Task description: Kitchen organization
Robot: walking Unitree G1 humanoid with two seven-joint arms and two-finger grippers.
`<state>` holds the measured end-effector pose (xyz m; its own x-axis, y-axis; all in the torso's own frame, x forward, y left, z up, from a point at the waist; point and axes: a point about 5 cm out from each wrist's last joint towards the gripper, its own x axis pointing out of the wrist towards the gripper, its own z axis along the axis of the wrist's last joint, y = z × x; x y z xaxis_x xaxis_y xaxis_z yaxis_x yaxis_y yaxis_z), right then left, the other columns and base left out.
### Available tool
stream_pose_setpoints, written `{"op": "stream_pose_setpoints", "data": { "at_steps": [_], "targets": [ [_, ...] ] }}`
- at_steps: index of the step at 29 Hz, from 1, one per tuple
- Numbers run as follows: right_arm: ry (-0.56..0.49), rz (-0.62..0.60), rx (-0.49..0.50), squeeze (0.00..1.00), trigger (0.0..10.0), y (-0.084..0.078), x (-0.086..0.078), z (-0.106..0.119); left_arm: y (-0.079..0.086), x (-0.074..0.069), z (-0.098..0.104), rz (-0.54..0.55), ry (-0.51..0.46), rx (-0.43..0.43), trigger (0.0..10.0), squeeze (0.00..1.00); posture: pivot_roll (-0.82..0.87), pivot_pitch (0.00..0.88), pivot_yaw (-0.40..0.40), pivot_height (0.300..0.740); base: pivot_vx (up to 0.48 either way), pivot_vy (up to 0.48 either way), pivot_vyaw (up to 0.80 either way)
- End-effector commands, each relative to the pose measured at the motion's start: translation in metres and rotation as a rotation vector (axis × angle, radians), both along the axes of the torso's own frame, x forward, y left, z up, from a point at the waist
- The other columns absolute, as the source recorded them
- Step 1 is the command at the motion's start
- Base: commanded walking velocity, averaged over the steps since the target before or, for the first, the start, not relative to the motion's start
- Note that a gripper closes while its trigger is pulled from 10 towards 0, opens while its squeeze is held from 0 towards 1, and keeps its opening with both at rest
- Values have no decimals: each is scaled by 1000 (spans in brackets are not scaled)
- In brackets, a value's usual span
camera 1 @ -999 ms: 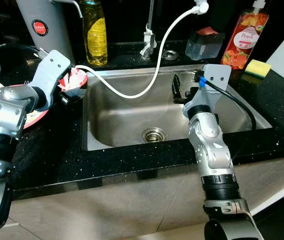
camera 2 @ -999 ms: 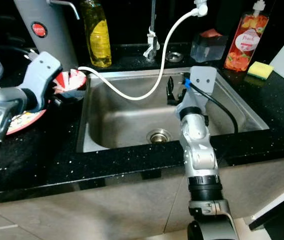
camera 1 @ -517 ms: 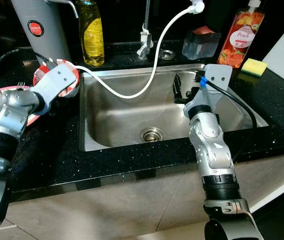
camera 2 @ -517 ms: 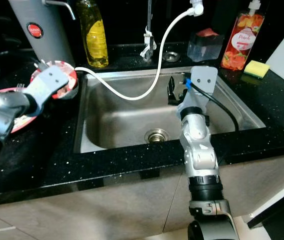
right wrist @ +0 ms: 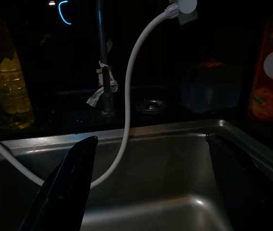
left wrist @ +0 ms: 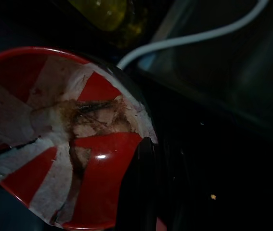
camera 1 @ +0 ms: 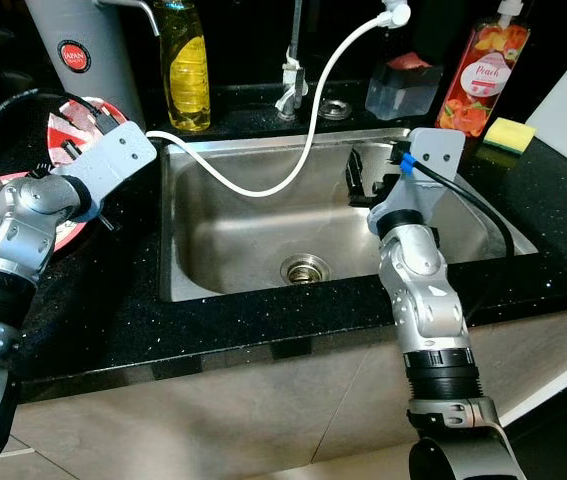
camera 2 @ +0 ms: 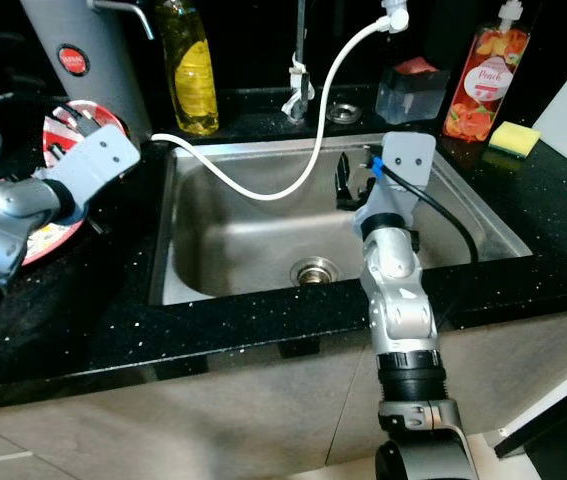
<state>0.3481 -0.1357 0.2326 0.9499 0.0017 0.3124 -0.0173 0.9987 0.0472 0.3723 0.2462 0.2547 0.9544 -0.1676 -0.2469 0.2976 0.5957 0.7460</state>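
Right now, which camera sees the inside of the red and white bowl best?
The left wrist view. The red and white bowl is close up, so its stripes and brownish dirt show, with a black finger on its rim. Both eye views show it small, partly hidden behind the left gripper, beside the sink.

The left gripper (camera 1: 91,125) carries the red-and-white bowl (camera 1: 71,122) away from the sink (camera 1: 203,240): a second ago the bowl hangs at the sink's left rim, beside the white hose (camera 1: 263,187); now it sits farther left and farther back, over the black counter (camera 1: 123,290) near the grey canister (camera 1: 78,45), tipped more upright with its inside facing out.
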Motion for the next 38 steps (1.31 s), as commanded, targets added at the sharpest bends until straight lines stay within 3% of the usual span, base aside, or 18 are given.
{"op": "stream_pose_setpoints", "data": {
  "at_steps": [1,5,6,7,8,13,17,21,25,27,30,36,38],
  "targets": [
    [-1,1,0,0,10000,0,1,1,-5,2,15,-9,-92,34,10000,0,72,0,1,740,0,0,0],
    [0,-4,3,0,10000,0,1,1,-15,4,22,-38,-169,50,10000,0,70,0,6,740,0,0,0],
    [0,-4,4,0,10000,0,0,0,-32,6,27,-115,-211,36,10000,0,70,0,12,740,0,0,0],
    [-1,-5,5,0,10000,0,0,0,-42,6,26,-174,-190,10,10000,0,67,0,11,740,0,0,0],
    [-1,-5,5,0,10000,0,0,0,-42,6,26,-174,-190,10,10000,0,67,0,11,740,0,0,0],
    [-10,-11,6,0,10000,-1,0,2,-82,7,13,-396,7,-92,10000,0,62,0,21,740,0,0,0],
    [-37,-19,-4,0,10000,-4,1,9,-112,12,-7,-527,141,-61,10000,0,48,0,26,740,0,0,0],
    [-79,18,-59,0,10000,1,-1,17,-121,16,-16,-541,202,-75,10000,0,47,0,28,740,0,0,0],
    [-138,83,-166,0,10000,16,-5,30,-137,19,-38,-549,331,-145,10000,0,33,0,36,740,0,0,0],
    [-146,96,-154,0,10000,19,-7,33,-141,17,-43,-567,365,-150,10000,0,28,0,41,740,0,0,0],
    [-138,138,-1,0,10000,23,-11,42,-143,12,-59,-602,446,-111,10000,0,24,0,43,740,0,0,0],
    [-168,158,-36,0,10000,27,-14,48,-141,6,-67,-646,494,-111,10000,0,27,0,41,740,0,0,0],
    [-184,185,-88,0,10000,33,-16,49,-138,2,-70,-669,509,-90,10000,0,32,0,36,740,0,0,0]
  ]
}}
